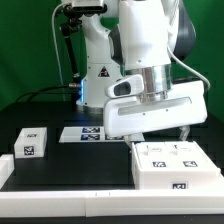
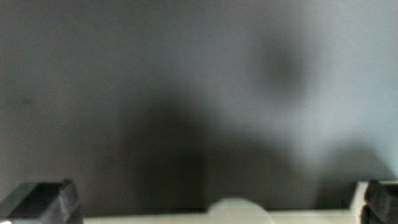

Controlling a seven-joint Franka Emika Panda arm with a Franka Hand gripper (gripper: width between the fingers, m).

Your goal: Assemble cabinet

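The cabinet body (image 1: 175, 165), a large white box with black-and-white tags on its top and front, lies at the exterior view's lower right. A small white tagged block (image 1: 32, 143) sits apart at the exterior view's left. My gripper (image 1: 162, 134) is just behind the body, its fingers reaching below the top of the back edge. The wrist view is blurred: my gripper (image 2: 217, 205) is open, with one dark finger (image 2: 39, 203) and the other finger (image 2: 377, 200) far apart. A pale white surface with a rounded bump (image 2: 231, 212) lies between them, low in the picture. Nothing is held.
The marker board (image 1: 85, 133) lies flat on the dark table behind the parts, in front of the robot base. A white rail (image 1: 70, 202) runs along the table's front edge. Dark cables hang at the back.
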